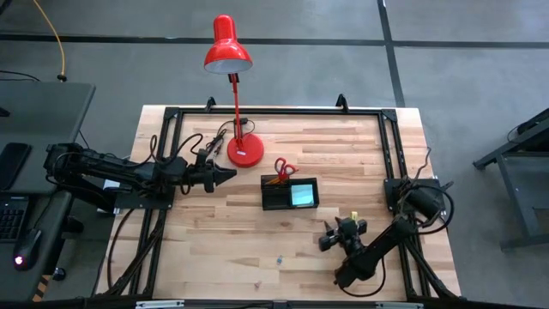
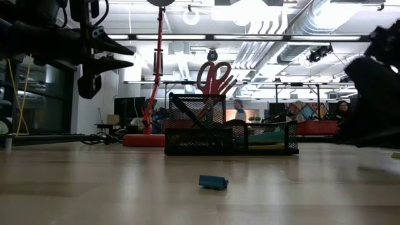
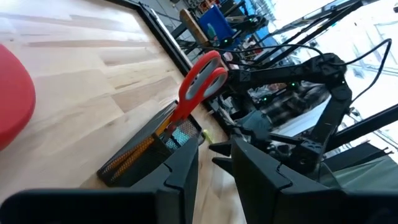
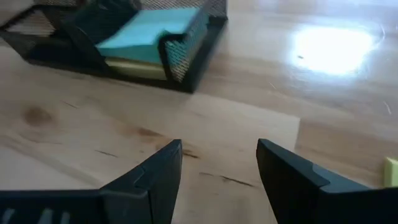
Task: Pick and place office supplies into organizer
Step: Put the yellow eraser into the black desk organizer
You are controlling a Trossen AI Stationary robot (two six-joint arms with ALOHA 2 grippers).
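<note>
Organizer (image 1: 289,193), a black mesh tray, sits mid-tabletop (image 1: 257,257) and already holds the red-handled scissors (image 1: 284,168) upright in one compartment and the teal sticky-note pad (image 4: 149,34) stacked over a yellow one in the other. One small blue block (image 2: 213,182) lies loose on the bare wood, well apart from the organizer on its near side; its long axis cannot be told. The right gripper (image 1: 343,232) is the nearer arm, held low beside the organizer's pad compartment, jaws spread and empty. The left gripper (image 1: 225,175) hovers raised on the organizer's scissors side, jaws likewise spread, holding nothing.
</note>
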